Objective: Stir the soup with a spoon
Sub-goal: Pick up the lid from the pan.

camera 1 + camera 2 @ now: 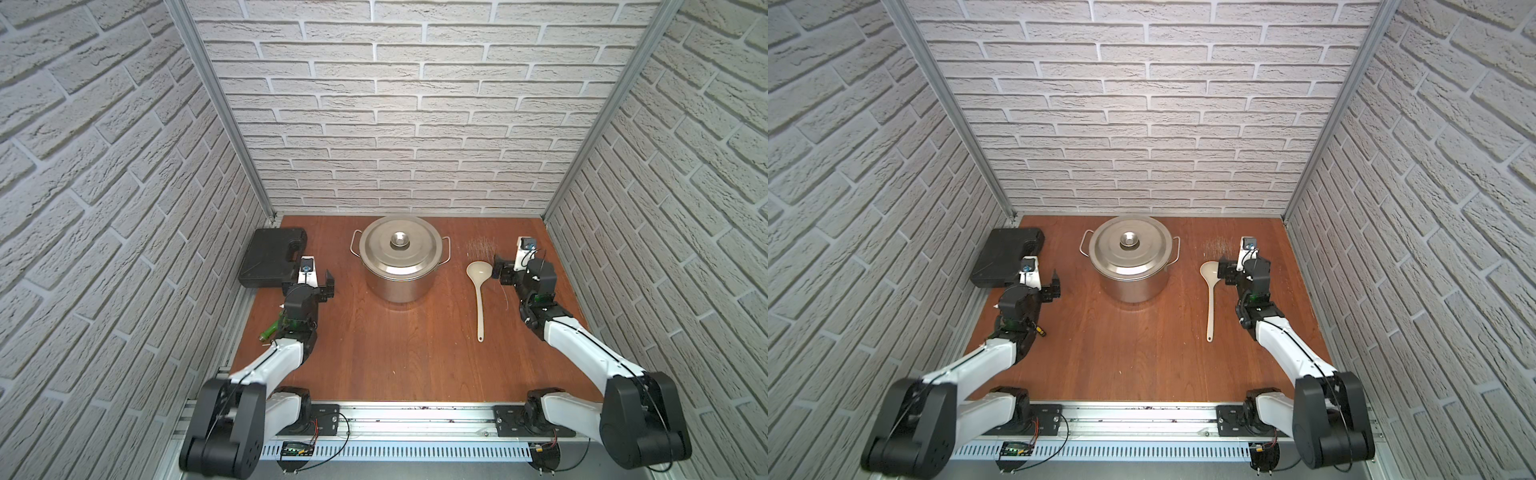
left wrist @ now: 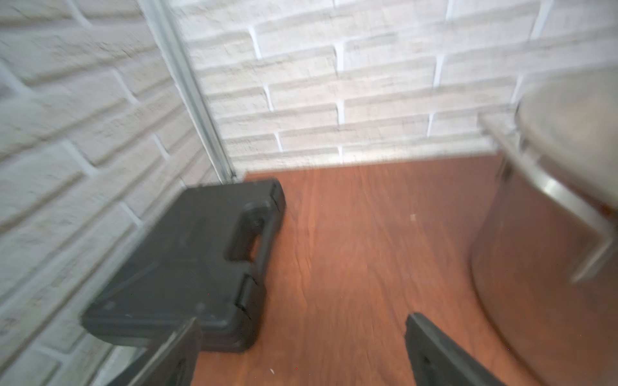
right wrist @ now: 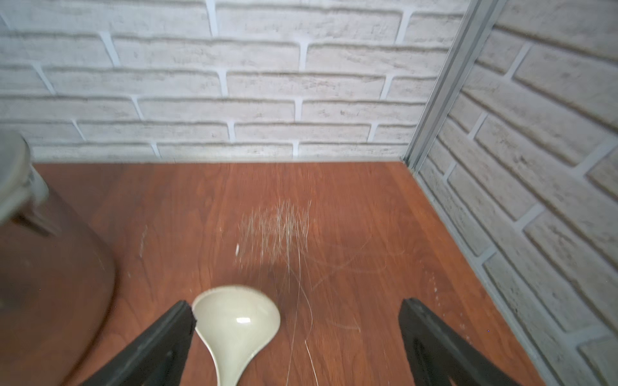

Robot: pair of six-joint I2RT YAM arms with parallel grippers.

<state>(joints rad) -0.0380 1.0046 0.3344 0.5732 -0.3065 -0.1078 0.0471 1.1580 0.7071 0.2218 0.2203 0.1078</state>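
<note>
Spoon (image 1: 479,305), right of pot (image 1: 399,289): light stiff plastic, probably slick; take slim handle mid-length. Right gripper (image 3: 297,305) spread beside bowl, empty; left gripper (image 1: 328,286) spread.

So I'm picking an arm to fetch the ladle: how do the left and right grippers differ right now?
Position: the right gripper is close by the bowl of the ladle, while the left gripper is on the far side of the steel pot, next to the black case.
Between the fingers: the right gripper's frame the ladle's bowl; the left gripper's frame bare table and a corner of the black case.
Both are open and hold nothing.
</note>
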